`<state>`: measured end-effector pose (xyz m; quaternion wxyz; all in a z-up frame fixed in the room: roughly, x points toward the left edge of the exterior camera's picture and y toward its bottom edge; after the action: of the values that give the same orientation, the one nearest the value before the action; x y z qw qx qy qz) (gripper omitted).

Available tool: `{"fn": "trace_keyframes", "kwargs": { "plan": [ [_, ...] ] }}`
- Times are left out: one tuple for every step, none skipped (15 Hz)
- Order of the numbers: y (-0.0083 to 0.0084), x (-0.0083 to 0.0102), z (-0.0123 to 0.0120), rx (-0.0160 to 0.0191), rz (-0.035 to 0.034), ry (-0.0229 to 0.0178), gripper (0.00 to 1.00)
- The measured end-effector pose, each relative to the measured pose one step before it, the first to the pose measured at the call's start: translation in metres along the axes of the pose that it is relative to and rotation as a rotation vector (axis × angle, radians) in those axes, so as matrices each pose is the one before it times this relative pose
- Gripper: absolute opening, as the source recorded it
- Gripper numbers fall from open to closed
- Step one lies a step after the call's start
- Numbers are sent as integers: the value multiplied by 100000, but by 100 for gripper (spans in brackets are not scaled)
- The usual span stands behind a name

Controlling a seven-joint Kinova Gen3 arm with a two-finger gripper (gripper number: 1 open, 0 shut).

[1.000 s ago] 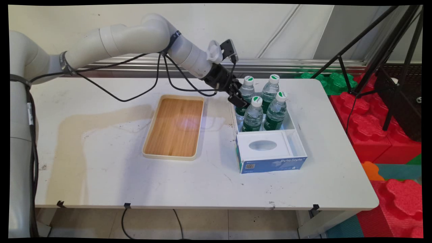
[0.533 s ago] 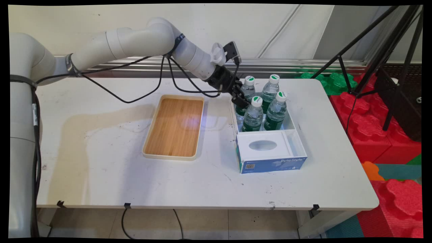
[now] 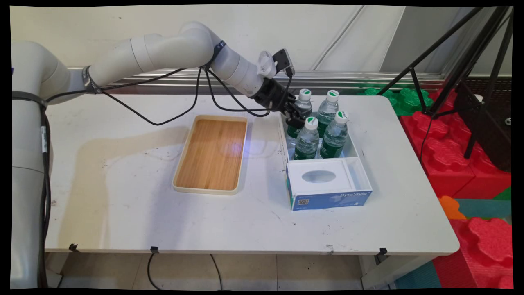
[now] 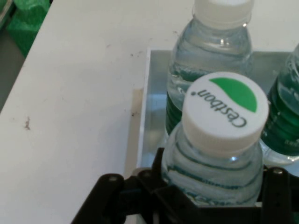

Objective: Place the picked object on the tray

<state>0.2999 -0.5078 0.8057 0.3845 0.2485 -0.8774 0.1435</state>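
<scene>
The hand (image 3: 295, 116) is seen clamped about the shoulder of the rear-left bottle (image 4: 216, 154), its black fingers (image 4: 275, 186) pressed against the ribbed clear plastic on either side. The gripped bottle (image 3: 299, 112) is noted upright at the far left of a white box (image 3: 355, 152), in a group with three other water bottles (image 3: 327, 127); all are clear, with green labels and white caps. On the held bottle's cap (image 4: 226, 109) a green leaf mark and the word "Cestbon" can be read in the hand view. A second bottle (image 4: 210, 60) is seen just beyond it in that view. In the near part of the box a white insert (image 3: 318, 176) with an oval opening is observed, and the box's blue front face (image 3: 331, 200) is lettered "ByteStyle" beside a QR code. A cream-rimmed tray (image 3: 212, 154) with a wooden floor lies left of the box, apart from it, on the scuffed white worktop (image 3: 123, 196). Behind the worktop a pale wall is recorded; at the right, red and green foam blocks (image 3: 454, 155) and a black tripod (image 3: 462, 69).
</scene>
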Motion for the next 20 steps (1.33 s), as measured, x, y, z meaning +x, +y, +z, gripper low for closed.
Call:
{"fn": "trace_keyframes", "kwargs": {
  "plan": [
    [-32, 38, -104, 156, -247, 168, 0],
    [-6, 29, -61, 59, -110, 100, 0],
    [-1, 53, -118, 45, -173, 198, 0],
    [-2, 33, -133, 88, -124, 200, 0],
    [28, 137, -177, 27, -75, 402, 0],
    [16, 107, -117, 29, -29, 293, 0],
    [29, 182, -277, 173, -161, 530, 0],
    [68, 294, -424, 247, -203, 843, 0],
    [72, 306, -505, 264, -191, 925, 0],
    [87, 310, -469, 230, -53, 870, 0],
    [57, 180, -345, 158, -69, 561, 0],
    [130, 355, -531, 122, 145, 886, 0],
    [87, 273, -301, 2, 151, 577, 0],
    [143, 387, -633, 147, 331, 845, 0],
    [86, 235, -508, 189, 231, 512, 0],
    [105, 375, -733, 292, 392, 750, 0],
    [123, 417, -830, 193, 406, 765, 0],
    [107, 393, -909, 257, 407, 734, 0],
    [75, 307, -832, 178, 310, 566, 0],
    [53, 192, -568, 22, 347, 258, 0]
  ]
}}
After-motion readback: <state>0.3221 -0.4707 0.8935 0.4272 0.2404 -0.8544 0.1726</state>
